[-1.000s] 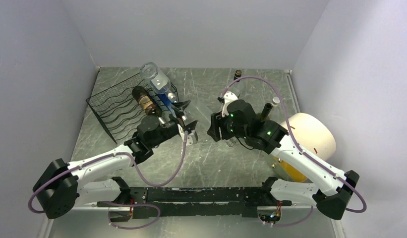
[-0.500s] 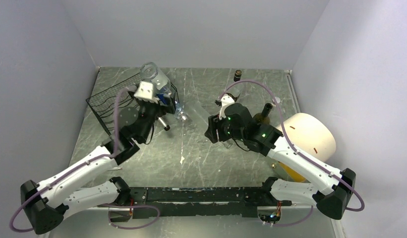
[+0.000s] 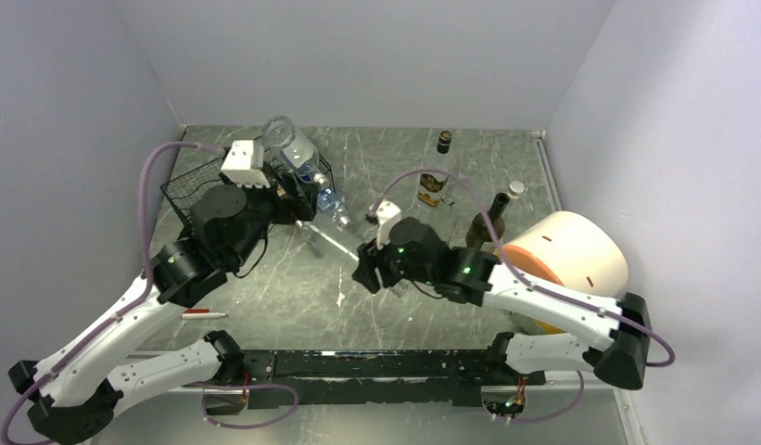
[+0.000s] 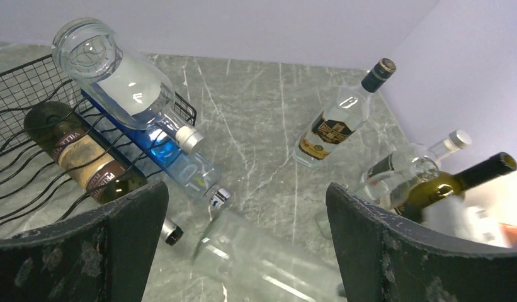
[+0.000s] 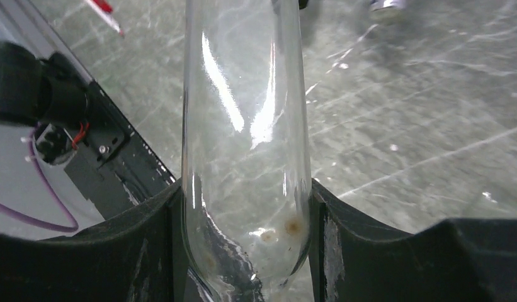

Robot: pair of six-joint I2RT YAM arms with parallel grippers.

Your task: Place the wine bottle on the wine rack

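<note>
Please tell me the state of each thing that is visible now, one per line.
left gripper: open, empty.
right gripper: shut on the clear bottle.
clear bottle: gripped at its base, outside the rack.
wine rack: partly filled, some cradles free.
green bottle: upright on the table.

A lab test cell — blank pale walls [image 3: 358, 56] boxing a marble-topped table [image 3: 386, 153]

Rack [image 4: 16, 94]: one, far left.
Bottles: eight.
- Three in the rack: big clear bottle [image 4: 117, 82], brown-labelled bottle [image 4: 79, 154], blue bottle [image 4: 174, 160].
- One near centre: slim clear bottle [image 5: 246, 157].
- Four far right: black-capped bottle [image 4: 334, 123], white-capped bottle [image 4: 413, 167], green bottle [image 4: 451, 185], open clear bottle.

Cream tub [image 3: 580, 246]: one, right.
Red pen [image 3: 196, 312]: one, near left.
</note>
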